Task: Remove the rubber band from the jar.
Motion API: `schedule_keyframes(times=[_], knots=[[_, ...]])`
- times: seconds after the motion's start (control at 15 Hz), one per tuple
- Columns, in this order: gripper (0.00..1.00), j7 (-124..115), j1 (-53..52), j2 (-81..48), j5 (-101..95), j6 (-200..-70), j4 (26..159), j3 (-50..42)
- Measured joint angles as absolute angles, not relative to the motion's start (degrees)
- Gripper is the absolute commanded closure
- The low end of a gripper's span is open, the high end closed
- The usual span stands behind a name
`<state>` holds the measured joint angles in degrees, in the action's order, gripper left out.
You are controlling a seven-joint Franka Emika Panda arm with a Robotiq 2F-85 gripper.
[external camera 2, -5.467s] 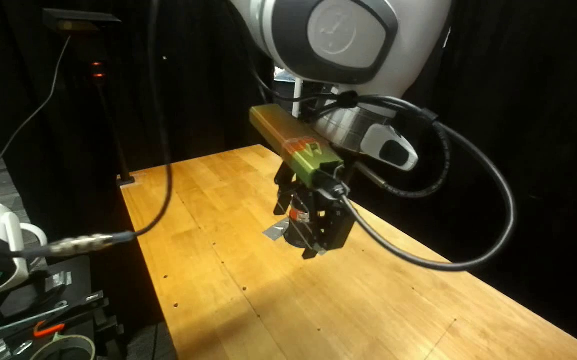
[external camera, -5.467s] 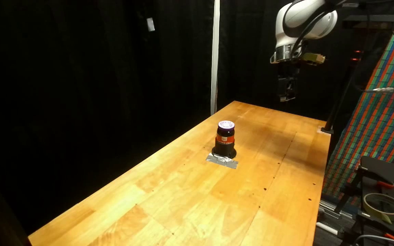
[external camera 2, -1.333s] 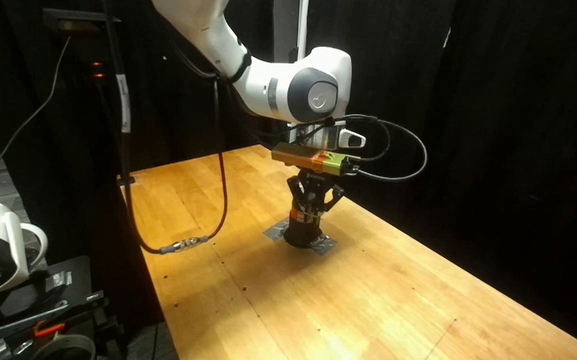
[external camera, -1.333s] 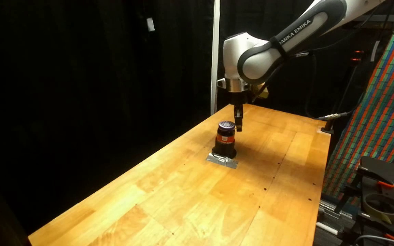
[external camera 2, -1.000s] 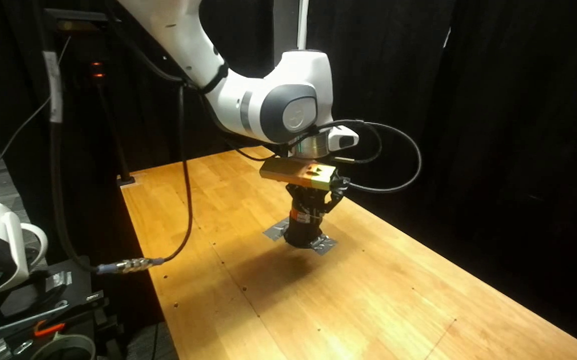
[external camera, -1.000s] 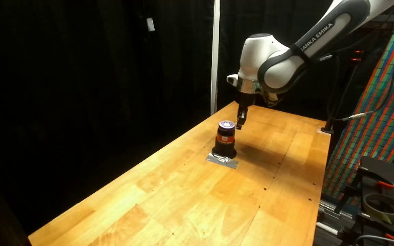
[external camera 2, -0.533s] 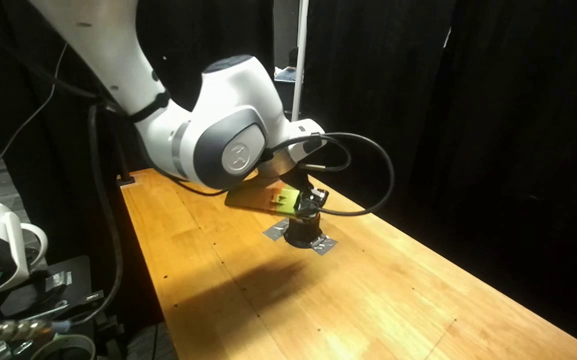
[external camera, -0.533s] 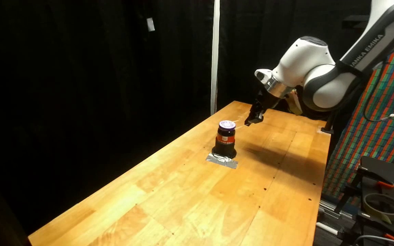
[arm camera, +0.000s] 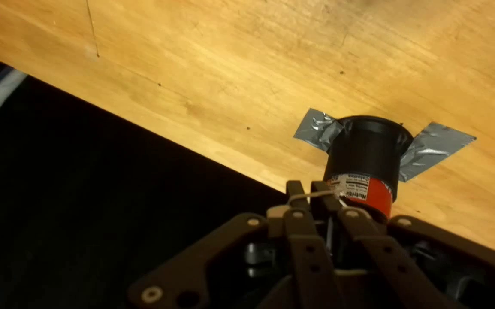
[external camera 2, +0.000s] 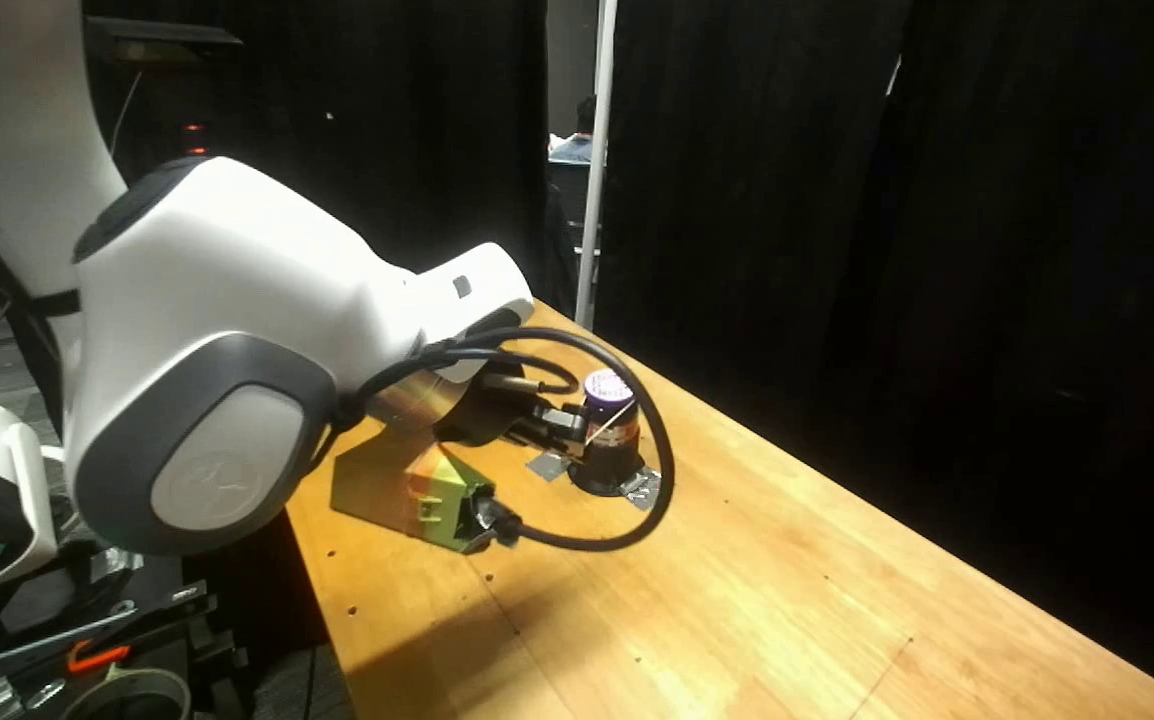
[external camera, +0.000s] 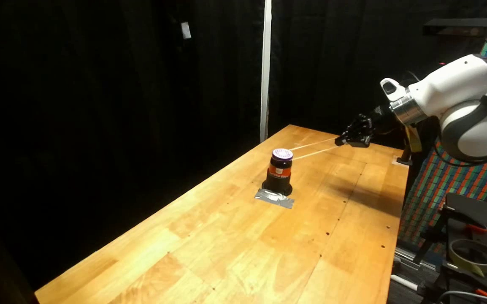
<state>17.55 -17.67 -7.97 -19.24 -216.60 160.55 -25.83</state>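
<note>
In both exterior views the jar (external camera: 280, 171), with a pale-topped purple lid (external camera 2: 606, 386) and orange label, stands in a black holder (arm camera: 365, 150), leaning slightly towards the gripper. A thin pale rubber band (external camera: 315, 153) runs as two taut strands from just under the lid to my gripper (external camera: 339, 142), which is tilted and well apart from the jar. Seen from the wrist, the gripper (arm camera: 308, 191) is shut, fingertips almost together. The band (arm camera: 315, 194) passes across both fingertips and bends round the left one's outer edge. In that view the fingers hide the lid.
Grey tape (external camera: 274, 198) fixes the holder to the wooden table (external camera: 226, 249). A looping black cable (external camera 2: 664, 455) hangs off the wrist beside the jar. Past the table's edge stands a dark side table (external camera: 480, 215) bearing a tape roll (external camera: 474, 255) and clamps.
The gripper has drawn away from the jar and tilted over, lengthening the band into two long strands. The jar now leans slightly towards the gripper. Holder and tape stay in place.
</note>
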Motion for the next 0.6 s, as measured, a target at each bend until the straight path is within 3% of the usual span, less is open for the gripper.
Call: schedule_keyframes(times=[0.47, 0.6], knots=[[0.87, 17.1, -16.6, -21.6, -23.6, -242.4, 159.5, -26.4], [0.88, 17.5, -14.7, -22.5, -24.1, -242.0, 158.8, -24.6]])
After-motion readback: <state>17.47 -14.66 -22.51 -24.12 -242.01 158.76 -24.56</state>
